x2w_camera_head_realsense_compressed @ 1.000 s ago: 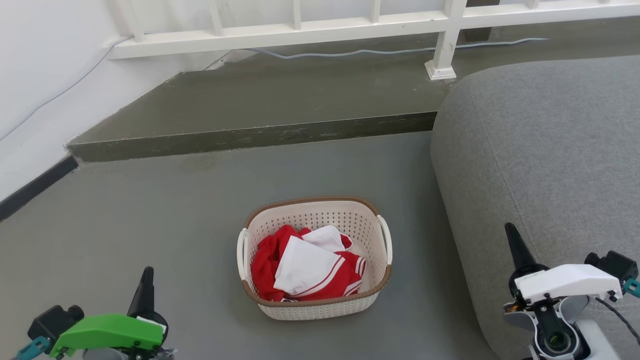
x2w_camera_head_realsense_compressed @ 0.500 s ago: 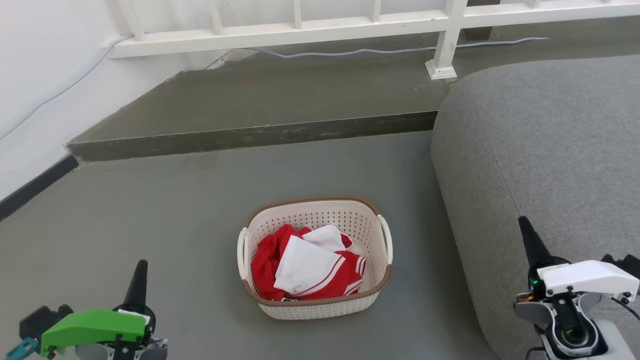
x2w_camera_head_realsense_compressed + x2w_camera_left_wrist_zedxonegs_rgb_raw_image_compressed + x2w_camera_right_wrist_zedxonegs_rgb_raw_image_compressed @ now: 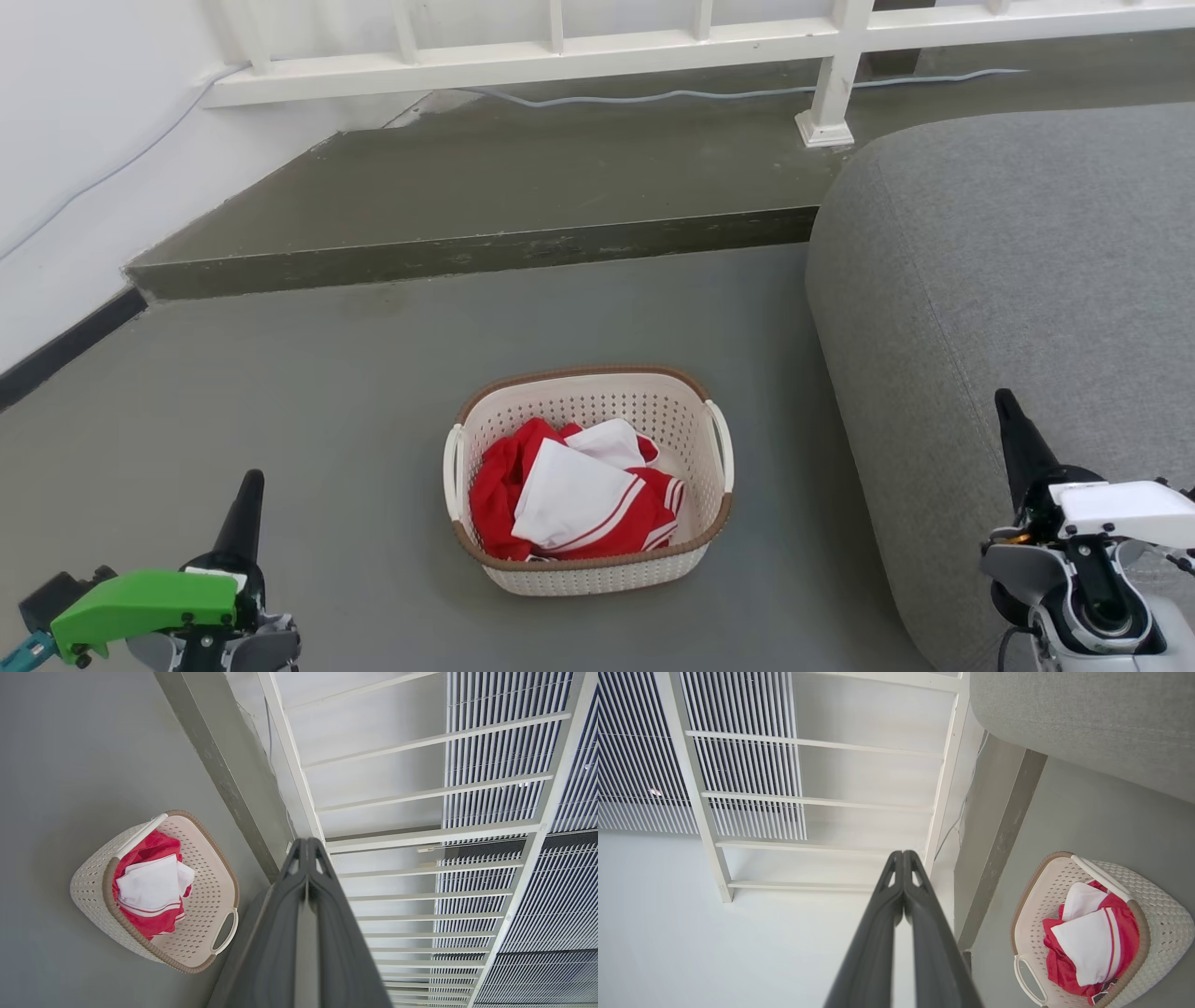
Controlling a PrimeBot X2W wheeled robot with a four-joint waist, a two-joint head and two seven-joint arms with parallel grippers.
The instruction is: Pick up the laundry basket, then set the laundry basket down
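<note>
The laundry basket (image 3: 597, 397) stands on the grey floor, cream-white and perforated, with a brown rim and a white loop handle on each side. Red and white clothes lie inside it. It also appears in the left wrist view as the laundry basket (image 3: 205, 877) and in the right wrist view as the laundry basket (image 3: 1162, 891). My left gripper (image 3: 250, 485) is low at the left, well clear of the basket, fingers pressed together and holding nothing. My right gripper (image 3: 1006, 403) is at the far right over the sofa's edge, also shut and holding nothing.
A grey sofa (image 3: 1018, 271) fills the right side, close to the basket. Behind the basket a raised concrete step (image 3: 467, 252) runs across, with a white railing (image 3: 653, 47) and a cable on it. A white wall (image 3: 65, 140) stands at the left.
Both grippers have drawn outward and away from the basket: the left one slightly up and left, the right one further right. The basket has not moved.
</note>
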